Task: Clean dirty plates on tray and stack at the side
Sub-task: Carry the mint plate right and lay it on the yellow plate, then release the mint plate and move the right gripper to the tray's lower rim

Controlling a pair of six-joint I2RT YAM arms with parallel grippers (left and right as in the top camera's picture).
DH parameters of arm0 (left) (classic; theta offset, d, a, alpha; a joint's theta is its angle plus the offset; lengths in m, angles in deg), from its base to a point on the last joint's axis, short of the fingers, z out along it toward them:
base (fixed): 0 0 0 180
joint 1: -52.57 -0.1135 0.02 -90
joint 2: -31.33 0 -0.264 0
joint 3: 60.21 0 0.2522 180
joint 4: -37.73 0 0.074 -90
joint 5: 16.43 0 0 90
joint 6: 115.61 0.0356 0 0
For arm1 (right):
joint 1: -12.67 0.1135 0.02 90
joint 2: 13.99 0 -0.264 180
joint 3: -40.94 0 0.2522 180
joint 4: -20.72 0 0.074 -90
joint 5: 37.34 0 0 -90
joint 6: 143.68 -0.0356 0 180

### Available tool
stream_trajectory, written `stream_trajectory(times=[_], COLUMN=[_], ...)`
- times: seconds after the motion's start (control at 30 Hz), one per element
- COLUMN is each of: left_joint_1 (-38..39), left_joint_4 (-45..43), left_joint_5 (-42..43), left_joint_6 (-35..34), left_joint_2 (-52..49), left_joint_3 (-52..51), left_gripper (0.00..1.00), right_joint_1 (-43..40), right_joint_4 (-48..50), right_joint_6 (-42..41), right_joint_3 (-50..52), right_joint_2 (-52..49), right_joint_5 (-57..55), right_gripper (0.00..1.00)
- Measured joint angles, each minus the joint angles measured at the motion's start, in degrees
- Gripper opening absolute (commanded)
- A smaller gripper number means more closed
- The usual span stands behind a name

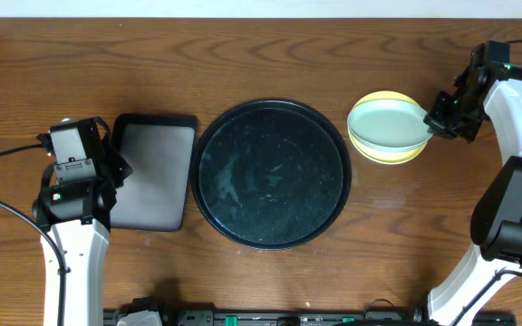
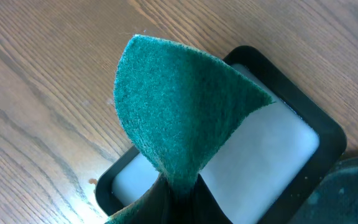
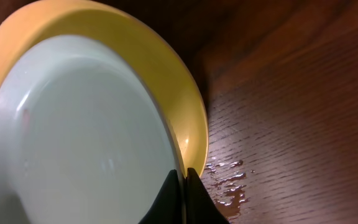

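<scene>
The mint plate (image 1: 386, 122) is held tilted over the yellow plate (image 1: 390, 157), just right of the round tray (image 1: 279, 195), which is bare and wet; the right gripper (image 1: 435, 120) sits at the plates' edge away from the tray, fingers pinched together on the mint plate's rim. Its likely exit is outward over open wood; the left gripper (image 2: 166, 202), left of the tray, clamps the green sponge (image 2: 185, 106).

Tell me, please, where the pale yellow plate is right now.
In the overhead view the yellow plate sits on the table right of the round black tray, directly under a mint-blue plate, by the right gripper.
</scene>
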Motion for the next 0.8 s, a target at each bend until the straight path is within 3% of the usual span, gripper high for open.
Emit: stream_trajectory(times=[0.07,0.1,0.2,0.63,0.8], left_joint_1=[0.0,0.0,0.0,0.0,0.0], left_joint_4=[0.0,0.0,0.0,0.0,0.0], left_joint_5=[0.0,0.0,0.0,0.0,0.0], left_joint_6=[0.0,0.0,0.0,0.0,0.0], left_joint_2=[0.0,0.0,0.0,0.0,0.0], left_joint_3=[0.0,0.0,0.0,0.0,0.0], left_gripper=[0.08,0.08,0.08,0.08,0.08], right_joint_1=[0.0,0.0,0.0,4.3,9.8], right_joint_4=[0.1,0.1,0.4,1.0,-0.1], right_joint_6=[0.1,0.1,0.4,6.8,8.7], right_joint_3=[0.3,0.5,1.5,8.3,9.6], right_joint_2=[0.0,0.0,0.0,0.0,0.0], right_joint_5=[0.0,-0.1,-0.2,1.6,1.8], right_gripper=[0.44,0.52,0.63,0.72,0.61])
